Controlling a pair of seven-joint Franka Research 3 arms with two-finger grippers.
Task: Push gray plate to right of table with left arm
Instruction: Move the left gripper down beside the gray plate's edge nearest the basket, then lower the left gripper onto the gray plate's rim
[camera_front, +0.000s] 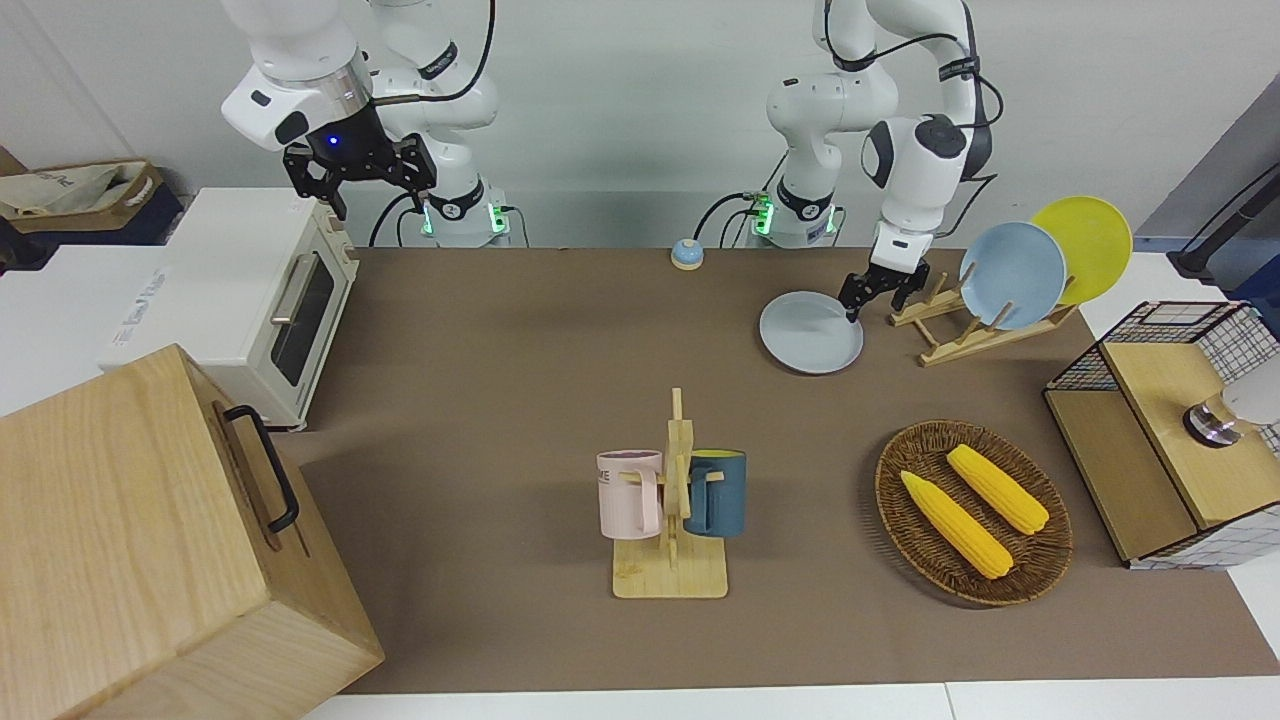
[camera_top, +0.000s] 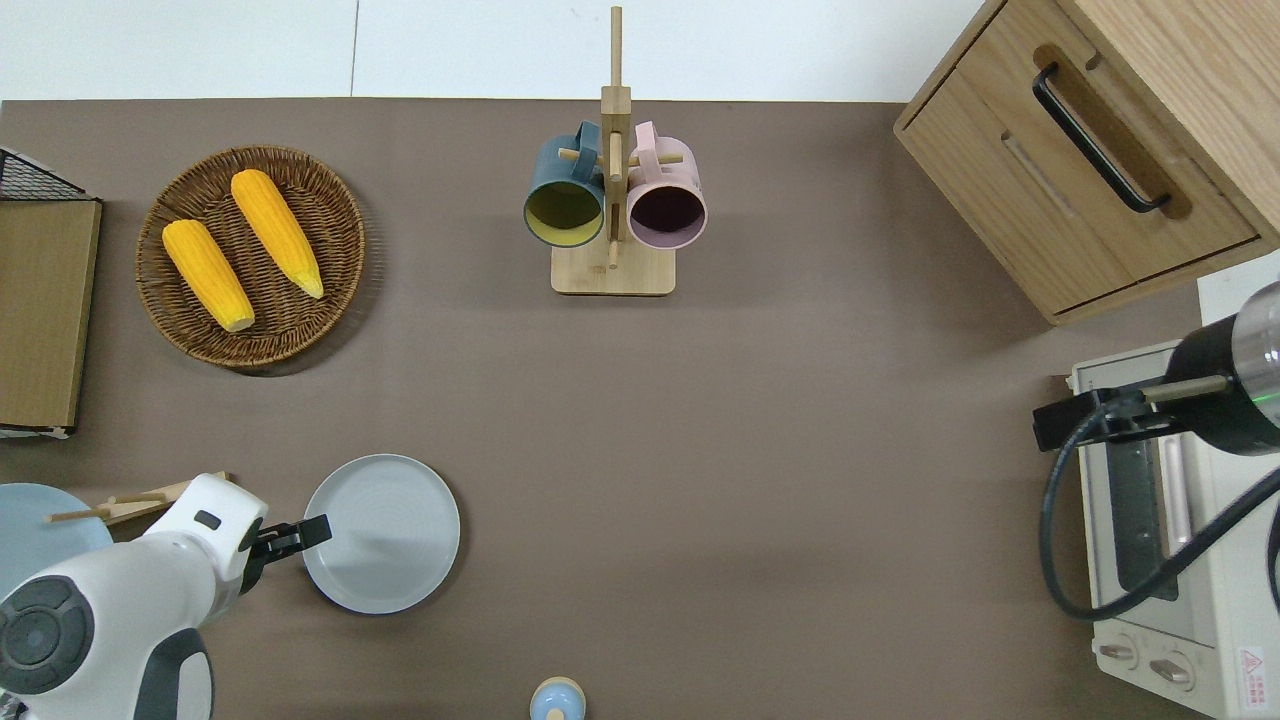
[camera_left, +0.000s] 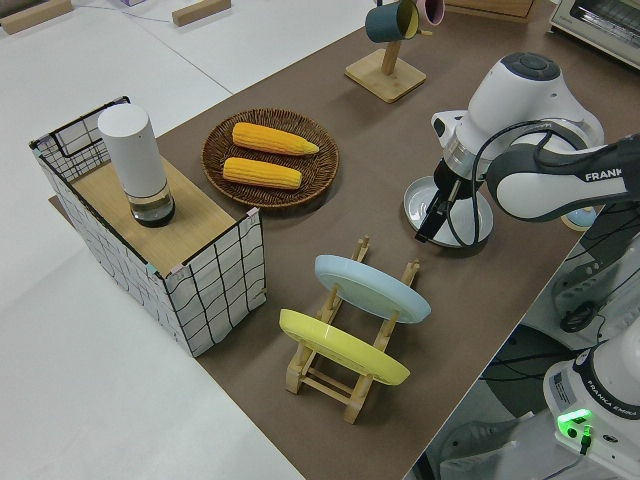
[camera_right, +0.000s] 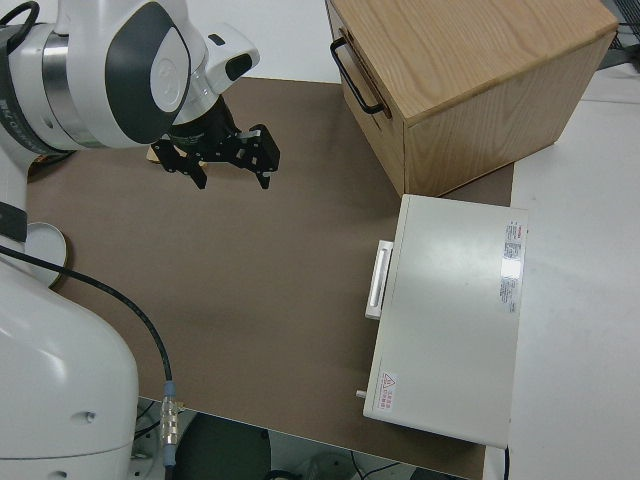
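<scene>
two "franka" labels, left arm (camera_left: 560, 175)

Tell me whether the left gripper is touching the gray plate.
Not touching: in the front view, the left gripper has a fingertip above the gray plate's rim; the overhead view agrees.

Bright, even light from above; soft shadows, sharp focus throughout.
</scene>
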